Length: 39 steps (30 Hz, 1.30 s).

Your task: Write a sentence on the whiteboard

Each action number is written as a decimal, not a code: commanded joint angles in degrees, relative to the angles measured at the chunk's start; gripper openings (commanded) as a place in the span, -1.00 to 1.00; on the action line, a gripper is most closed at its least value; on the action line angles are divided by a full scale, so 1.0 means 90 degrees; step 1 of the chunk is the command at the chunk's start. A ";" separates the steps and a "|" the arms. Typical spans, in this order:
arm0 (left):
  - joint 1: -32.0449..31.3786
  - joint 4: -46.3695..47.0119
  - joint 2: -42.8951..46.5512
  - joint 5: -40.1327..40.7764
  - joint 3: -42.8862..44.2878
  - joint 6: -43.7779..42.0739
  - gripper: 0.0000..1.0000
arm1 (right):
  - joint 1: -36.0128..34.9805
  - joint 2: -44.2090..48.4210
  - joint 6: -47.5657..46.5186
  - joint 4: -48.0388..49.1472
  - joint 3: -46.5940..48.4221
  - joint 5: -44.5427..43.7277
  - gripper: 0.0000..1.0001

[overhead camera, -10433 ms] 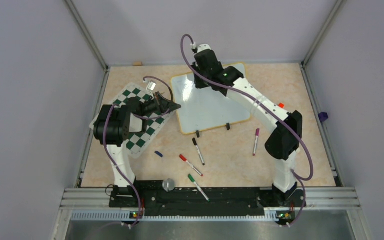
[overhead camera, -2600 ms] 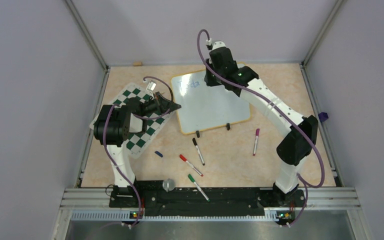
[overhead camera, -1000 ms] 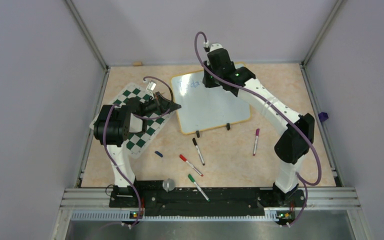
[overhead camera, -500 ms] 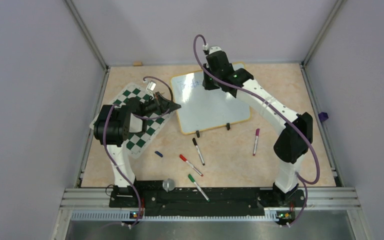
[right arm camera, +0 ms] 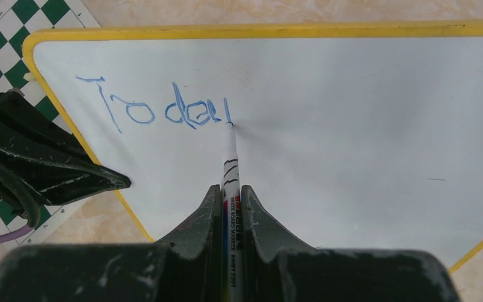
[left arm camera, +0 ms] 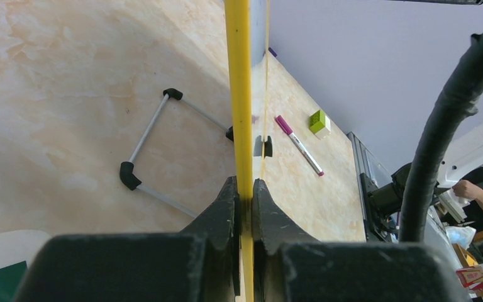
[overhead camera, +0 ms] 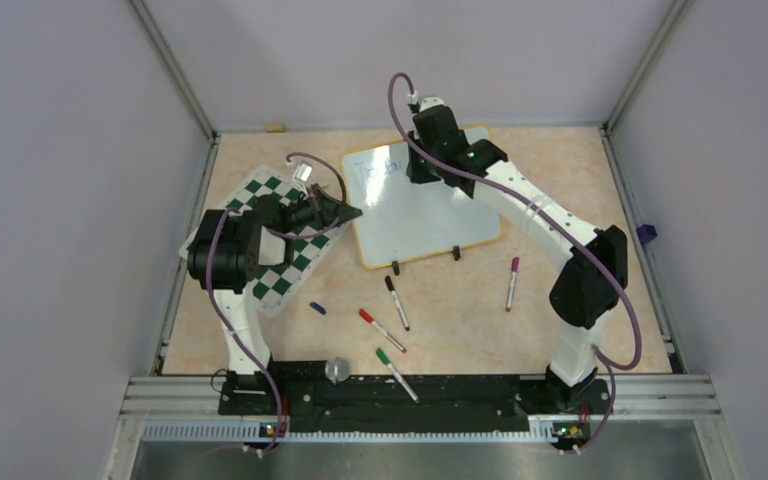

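The whiteboard, white with a yellow rim, lies at the table's middle back. My left gripper is shut on its left rim, seen edge-on as a yellow strip in the left wrist view. My right gripper is shut on a white whiteboard marker whose tip touches the board. Blue lettering reads "Toda" plus a fresh stroke; in the top view the lettering shows partly beside my right gripper.
A green-and-white chequered mat lies under the left arm. Loose markers lie on the near table: black, red, green, purple. A blue cap and a grey knob lie nearby.
Over ten seconds the blue letters "Toda" have appeared. In the last second my right gripper has shifted slightly down with the marker. The left arm has not moved.
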State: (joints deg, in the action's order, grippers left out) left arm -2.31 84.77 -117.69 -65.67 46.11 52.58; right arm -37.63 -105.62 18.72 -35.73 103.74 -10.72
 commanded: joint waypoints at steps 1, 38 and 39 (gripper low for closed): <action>0.0022 0.0893 0.0185 -0.0078 -0.0011 -0.0479 -1.00 | 0.0106 -0.0054 0.0012 -0.0033 0.0192 -0.0440 -1.00; 0.0031 0.0893 0.0169 -0.0080 0.0009 -0.0470 -1.00 | 0.0185 0.0025 0.0031 -0.0097 -0.0074 -0.0297 -1.00; 0.0024 0.0893 0.0170 -0.0072 0.0005 -0.0471 -1.00 | 0.0186 0.0044 0.0045 -0.0097 -0.0117 -0.0290 -1.00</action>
State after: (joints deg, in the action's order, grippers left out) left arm -2.31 84.42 -117.69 -65.54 46.06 52.62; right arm -37.30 -106.50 18.52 -37.56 105.27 -11.86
